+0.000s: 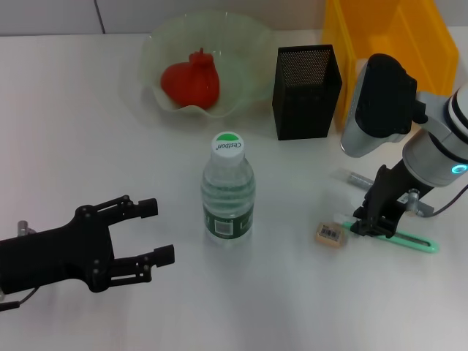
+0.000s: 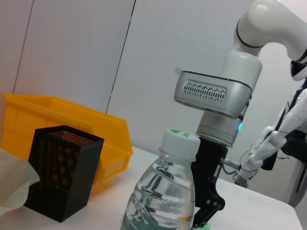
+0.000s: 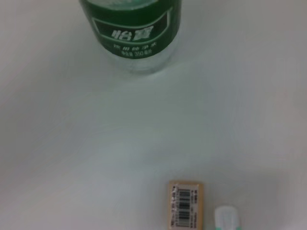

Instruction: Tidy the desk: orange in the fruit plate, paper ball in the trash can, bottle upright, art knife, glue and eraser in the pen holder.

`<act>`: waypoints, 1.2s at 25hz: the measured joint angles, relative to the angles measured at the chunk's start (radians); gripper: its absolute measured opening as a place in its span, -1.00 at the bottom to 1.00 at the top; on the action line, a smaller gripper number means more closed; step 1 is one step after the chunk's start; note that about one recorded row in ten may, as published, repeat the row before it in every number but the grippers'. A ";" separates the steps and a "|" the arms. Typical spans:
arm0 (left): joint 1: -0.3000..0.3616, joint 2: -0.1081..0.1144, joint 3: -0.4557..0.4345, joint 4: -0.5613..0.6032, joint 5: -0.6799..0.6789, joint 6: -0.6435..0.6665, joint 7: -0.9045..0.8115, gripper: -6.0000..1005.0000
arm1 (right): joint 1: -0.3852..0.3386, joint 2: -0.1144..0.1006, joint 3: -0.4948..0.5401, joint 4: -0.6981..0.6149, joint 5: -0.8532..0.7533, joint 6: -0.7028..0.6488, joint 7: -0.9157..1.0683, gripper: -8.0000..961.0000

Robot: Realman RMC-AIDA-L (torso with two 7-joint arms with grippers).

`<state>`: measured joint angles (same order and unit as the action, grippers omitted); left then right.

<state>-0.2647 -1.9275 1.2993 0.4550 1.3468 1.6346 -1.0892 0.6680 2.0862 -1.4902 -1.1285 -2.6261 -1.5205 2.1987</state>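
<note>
A clear water bottle (image 1: 228,194) with a green cap stands upright at the table's middle. My left gripper (image 1: 162,231) is open and empty just left of it. My right gripper (image 1: 371,225) is down at one end of a green art knife (image 1: 413,240) lying flat on the table. A tan eraser (image 1: 330,233) with a barcode lies just left of that gripper. A grey glue stick (image 1: 360,178) lies behind it. The black mesh pen holder (image 1: 307,91) stands at the back. A red-orange fruit (image 1: 191,80) sits in the translucent fruit plate (image 1: 153,44). No paper ball shows.
A yellow bin (image 1: 387,36) stands at the back right, beside the pen holder. The right wrist view shows the bottle's label (image 3: 132,33), the eraser (image 3: 186,203) and the knife's tip (image 3: 226,219). The left wrist view shows the bottle (image 2: 163,191) with the right arm (image 2: 213,93) behind it.
</note>
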 joint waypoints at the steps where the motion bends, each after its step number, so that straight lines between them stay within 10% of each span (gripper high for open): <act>1: 0.001 0.000 0.000 0.000 0.000 0.000 0.000 0.68 | -0.002 0.000 0.003 -0.006 0.000 0.000 0.000 -0.55; 7: 0.003 -0.001 -0.002 -0.001 0.000 0.000 0.000 0.68 | -0.048 -0.001 0.076 -0.148 0.023 -0.031 -0.001 -0.65; 13: 0.005 -0.002 -0.003 -0.001 0.000 -0.011 0.000 0.68 | -0.104 -0.004 0.386 -0.263 0.330 0.043 -0.081 -0.65; 23: -0.001 -0.008 -0.003 -0.001 0.000 -0.013 0.000 0.68 | -0.073 -0.007 0.524 0.448 1.360 0.460 -0.746 -0.65; 30: 0.002 -0.011 -0.015 -0.001 0.000 -0.013 0.000 0.68 | 0.030 -0.001 0.521 0.680 1.433 0.560 -0.915 -0.65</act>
<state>-0.2627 -1.9382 1.2841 0.4540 1.3469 1.6212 -1.0891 0.6981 2.0850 -0.9697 -0.4486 -1.1928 -0.9600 1.2836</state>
